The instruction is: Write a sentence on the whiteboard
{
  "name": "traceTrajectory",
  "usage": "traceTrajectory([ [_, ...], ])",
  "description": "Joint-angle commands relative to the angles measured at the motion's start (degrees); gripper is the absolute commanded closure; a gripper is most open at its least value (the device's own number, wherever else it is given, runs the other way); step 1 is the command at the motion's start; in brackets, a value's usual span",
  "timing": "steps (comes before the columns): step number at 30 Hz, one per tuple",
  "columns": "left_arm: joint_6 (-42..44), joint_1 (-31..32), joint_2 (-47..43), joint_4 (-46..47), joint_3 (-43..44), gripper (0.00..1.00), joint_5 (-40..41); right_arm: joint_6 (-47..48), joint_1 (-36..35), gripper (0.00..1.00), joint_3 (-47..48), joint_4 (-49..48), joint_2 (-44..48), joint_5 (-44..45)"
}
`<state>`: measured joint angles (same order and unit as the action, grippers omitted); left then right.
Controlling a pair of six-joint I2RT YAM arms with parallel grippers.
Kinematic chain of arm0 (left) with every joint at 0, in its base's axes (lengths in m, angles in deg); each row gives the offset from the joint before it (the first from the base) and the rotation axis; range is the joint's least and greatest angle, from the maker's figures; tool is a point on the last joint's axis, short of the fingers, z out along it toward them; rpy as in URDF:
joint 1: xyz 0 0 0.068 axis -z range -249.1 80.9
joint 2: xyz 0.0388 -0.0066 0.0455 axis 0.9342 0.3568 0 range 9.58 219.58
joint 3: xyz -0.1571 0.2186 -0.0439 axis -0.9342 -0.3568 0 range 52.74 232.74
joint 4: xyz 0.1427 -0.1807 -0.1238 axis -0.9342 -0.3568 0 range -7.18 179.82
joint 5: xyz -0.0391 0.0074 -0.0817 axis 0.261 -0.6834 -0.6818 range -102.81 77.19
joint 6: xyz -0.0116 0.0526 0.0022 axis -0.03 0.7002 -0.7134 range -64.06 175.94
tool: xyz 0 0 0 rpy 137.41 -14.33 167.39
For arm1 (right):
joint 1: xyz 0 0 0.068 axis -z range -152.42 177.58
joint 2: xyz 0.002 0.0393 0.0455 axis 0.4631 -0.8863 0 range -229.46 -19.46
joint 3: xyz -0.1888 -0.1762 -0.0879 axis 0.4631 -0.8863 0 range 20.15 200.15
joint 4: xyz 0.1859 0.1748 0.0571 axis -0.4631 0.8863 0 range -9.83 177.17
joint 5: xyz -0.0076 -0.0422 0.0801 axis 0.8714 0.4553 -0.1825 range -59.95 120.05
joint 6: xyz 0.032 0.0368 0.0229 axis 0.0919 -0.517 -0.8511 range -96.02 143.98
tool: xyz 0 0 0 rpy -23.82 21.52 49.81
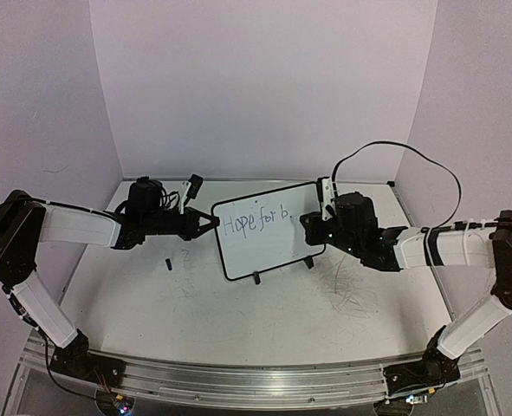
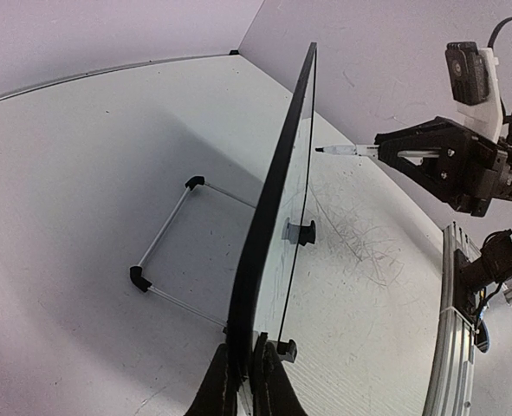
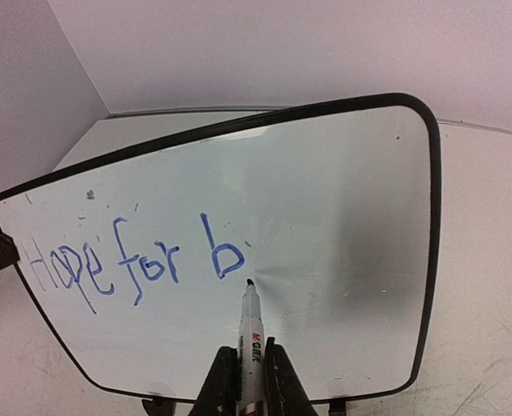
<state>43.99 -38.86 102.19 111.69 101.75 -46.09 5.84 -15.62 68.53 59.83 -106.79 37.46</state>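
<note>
I am standing the board (image 1: 264, 253) upright in the far half of the table (image 1: 238, 321), about midway between its left and right edges and tilted a little back. My left gripper (image 1: 210, 223) is pinching the board's left edge, with the jaws narrowed down onto the thin black frame. From the left wrist view, the fingers (image 2: 230, 386) are sitting one on each face of the board. A wire stand (image 2: 165, 251) is propping it from behind, and two small black feet (image 2: 301, 231) are resting on the table at the front.

My right gripper (image 3: 249, 381) is holding a marker (image 3: 251, 334), jaws closed tight around its barrel and its tip pointing at the board. The tip is sitting at the white surface just below and to the right of the last letter, and is just short of touching it.

The writing (image 3: 134, 260) is running in blue across the left half of the board and is reading "Hope for b". The right half and the lower part are showing bare white.

A small black piece (image 1: 167, 263), too small for me to tell what it is, is lying on the table near the board's lower left corner. Grey scribbles (image 1: 346, 290) are marking the table toward the right edge.
</note>
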Motion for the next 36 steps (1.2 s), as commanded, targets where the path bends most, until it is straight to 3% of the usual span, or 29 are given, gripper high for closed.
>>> traceTrajectory([
  [1, 2.89, -0.27, -1.49, -2.53, -0.60, 1.00, 3.66, 0.29, 0.48, 1.00, 2.06, -1.77, 0.35, -0.23],
  [21, 3.15, -0.27, -1.32, -2.70, -0.60, 1.00, 3.55, 0.40, 0.56, 1.00, 4.38, -2.43, -3.25, 0.43],
  [36, 3.24, -0.27, -1.69, -2.79, -0.91, 1.00, 3.64, -0.95, 0.69, 1.00, 4.09, -2.36, -2.10, 6.08],
])
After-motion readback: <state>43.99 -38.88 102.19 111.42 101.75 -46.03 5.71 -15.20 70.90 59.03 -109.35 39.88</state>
